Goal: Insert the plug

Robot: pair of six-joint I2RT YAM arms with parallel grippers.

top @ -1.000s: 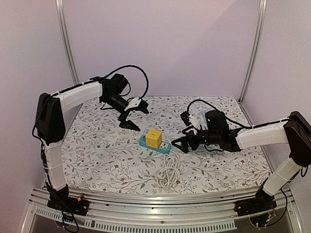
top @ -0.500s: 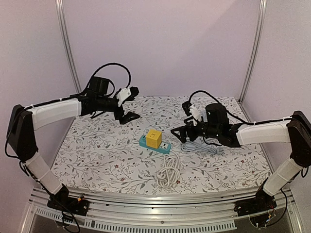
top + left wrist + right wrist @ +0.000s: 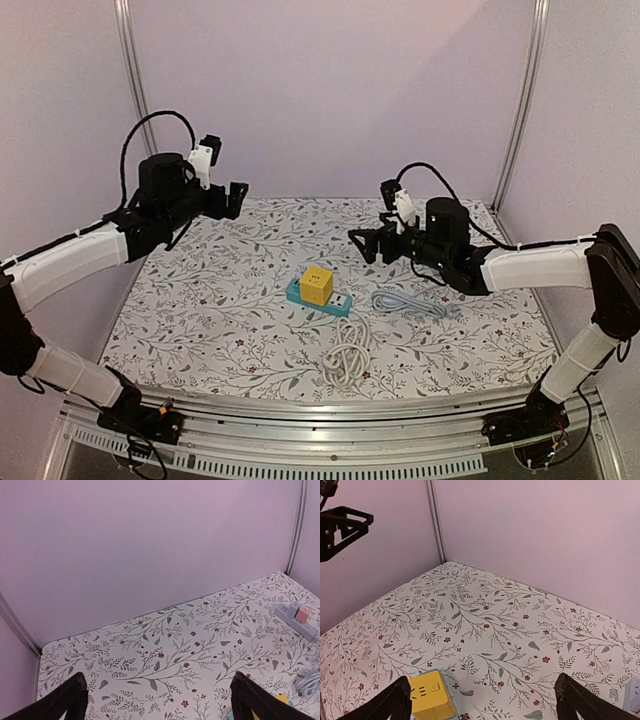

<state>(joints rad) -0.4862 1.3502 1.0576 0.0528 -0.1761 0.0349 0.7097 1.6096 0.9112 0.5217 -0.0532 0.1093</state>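
Note:
A yellow cube plug (image 3: 318,284) stands on the middle of a teal power strip (image 3: 335,302) in the middle of the table. The strip's white cable (image 3: 347,362) lies coiled in front of it. My left gripper (image 3: 230,200) hangs open, high over the back left of the table and well away from the plug. In the left wrist view the gripper (image 3: 157,675) holds nothing between its black fingers (image 3: 65,702). My right gripper (image 3: 368,245) is open too, raised behind and to the right of the strip. Its wrist view shows the plug (image 3: 431,694) by the left finger of the gripper (image 3: 484,678).
A grey cable (image 3: 412,303) lies on the floral cloth right of the strip. A grey socket strip with a pink piece on it (image 3: 299,616) sits near the table's back right. Pale walls and metal posts (image 3: 135,95) close in the back and sides.
Both arms have lifted away from the strip. The left one swung back and to the left, the right one rose toward the back. The grey cable now lies uncovered.

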